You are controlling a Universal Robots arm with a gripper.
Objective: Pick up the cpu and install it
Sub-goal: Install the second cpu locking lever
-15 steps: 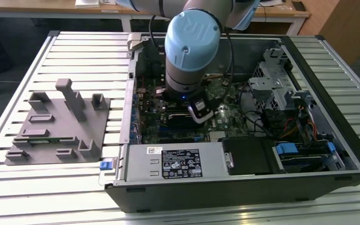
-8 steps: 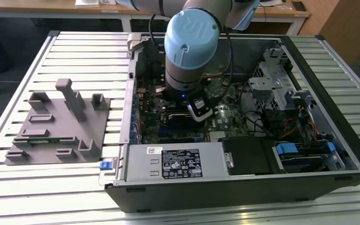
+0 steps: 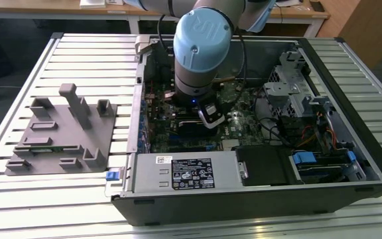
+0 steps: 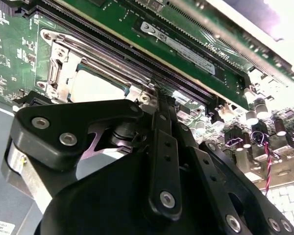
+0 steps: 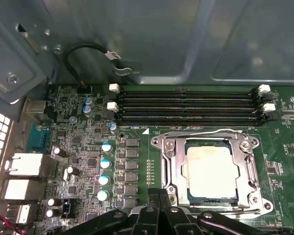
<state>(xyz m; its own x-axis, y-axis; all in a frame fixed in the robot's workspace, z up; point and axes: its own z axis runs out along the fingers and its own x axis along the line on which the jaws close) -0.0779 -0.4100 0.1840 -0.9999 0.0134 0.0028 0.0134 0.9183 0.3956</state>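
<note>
The pincer (image 5: 159,215) hangs just beside the socket (image 5: 210,169), fingers clenched together on nothing. Past it, the cpu (image 5: 209,170) lies flat in the socket, so placement looks done. The frame over it seems latched.

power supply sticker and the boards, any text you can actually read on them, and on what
None can be read.
White label on the power supply: print too small.
Strip along the green board in the second wrist view: blurred.
White markings on the motherboard near the cpu: too small.
</note>
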